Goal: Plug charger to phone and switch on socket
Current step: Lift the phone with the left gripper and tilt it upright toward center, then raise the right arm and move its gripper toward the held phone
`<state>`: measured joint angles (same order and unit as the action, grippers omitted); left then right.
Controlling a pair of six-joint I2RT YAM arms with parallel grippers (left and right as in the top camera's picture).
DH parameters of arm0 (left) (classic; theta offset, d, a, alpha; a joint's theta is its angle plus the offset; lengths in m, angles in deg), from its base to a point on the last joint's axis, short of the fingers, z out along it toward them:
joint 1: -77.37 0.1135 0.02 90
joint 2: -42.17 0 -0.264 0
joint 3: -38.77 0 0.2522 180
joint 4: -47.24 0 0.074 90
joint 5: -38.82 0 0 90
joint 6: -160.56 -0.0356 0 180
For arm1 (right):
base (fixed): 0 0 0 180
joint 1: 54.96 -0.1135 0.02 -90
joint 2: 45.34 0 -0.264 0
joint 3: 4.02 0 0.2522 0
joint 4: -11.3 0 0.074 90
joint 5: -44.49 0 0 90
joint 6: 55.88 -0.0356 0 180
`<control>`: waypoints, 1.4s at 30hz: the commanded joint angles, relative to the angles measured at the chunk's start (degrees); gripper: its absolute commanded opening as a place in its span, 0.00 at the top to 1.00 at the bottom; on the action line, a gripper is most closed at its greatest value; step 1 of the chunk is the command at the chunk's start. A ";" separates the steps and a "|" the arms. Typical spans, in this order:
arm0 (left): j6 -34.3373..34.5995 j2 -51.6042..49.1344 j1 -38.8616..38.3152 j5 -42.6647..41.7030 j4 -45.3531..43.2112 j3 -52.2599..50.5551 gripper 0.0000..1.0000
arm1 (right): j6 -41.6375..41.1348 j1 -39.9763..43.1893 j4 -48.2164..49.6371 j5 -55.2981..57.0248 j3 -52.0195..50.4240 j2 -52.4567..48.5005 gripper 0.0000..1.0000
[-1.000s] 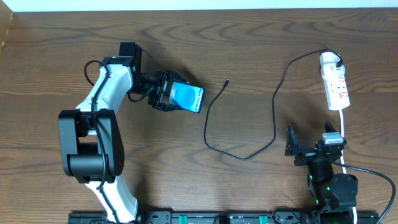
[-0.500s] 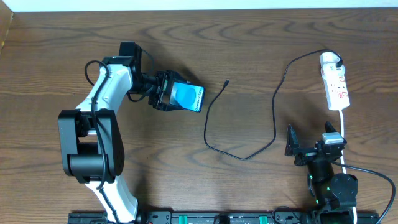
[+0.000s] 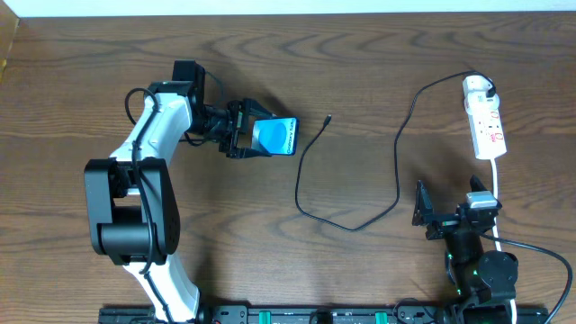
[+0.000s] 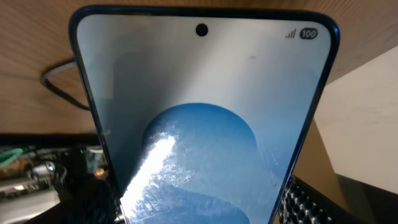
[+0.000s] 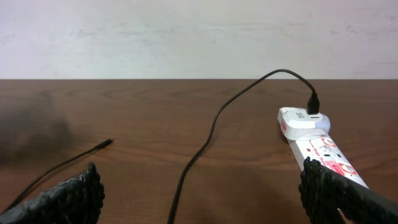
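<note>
My left jaws grip the slim blue-screened phone [image 3: 274, 137], long axis aimed rightward toward the nearby thin black charger cable's plug tip [image 3: 328, 118].

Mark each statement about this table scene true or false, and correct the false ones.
1. The left tool holds the phone. True.
2. The charger is plugged into the phone. False: its tip lies free on the table.
3. The charger's white plug sits in the socket. True.
4. The right tool grips the socket's cord. False: it is open, holding nothing.
</note>
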<state>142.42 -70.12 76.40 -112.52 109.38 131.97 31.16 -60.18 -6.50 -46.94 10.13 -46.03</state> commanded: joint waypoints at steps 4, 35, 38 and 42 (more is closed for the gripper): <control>2.86 1.62 -0.09 -5.53 0.17 0.81 0.34 | -0.13 -0.35 -0.26 0.87 -0.07 0.37 0.01; 3.06 1.62 -0.09 -7.26 0.15 0.81 0.34 | -7.30 3.48 0.39 -4.39 5.11 -4.81 0.01; 3.10 1.62 -0.09 -7.23 0.15 0.81 0.34 | -7.30 5.42 0.37 -6.54 8.68 -9.38 0.01; 3.80 1.62 -0.09 -7.23 0.15 0.81 0.34 | -7.26 8.35 0.37 -9.70 14.80 -17.51 0.01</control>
<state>144.91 -70.12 76.40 -117.07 109.36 131.97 24.76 -53.51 -6.26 -53.10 20.75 -59.84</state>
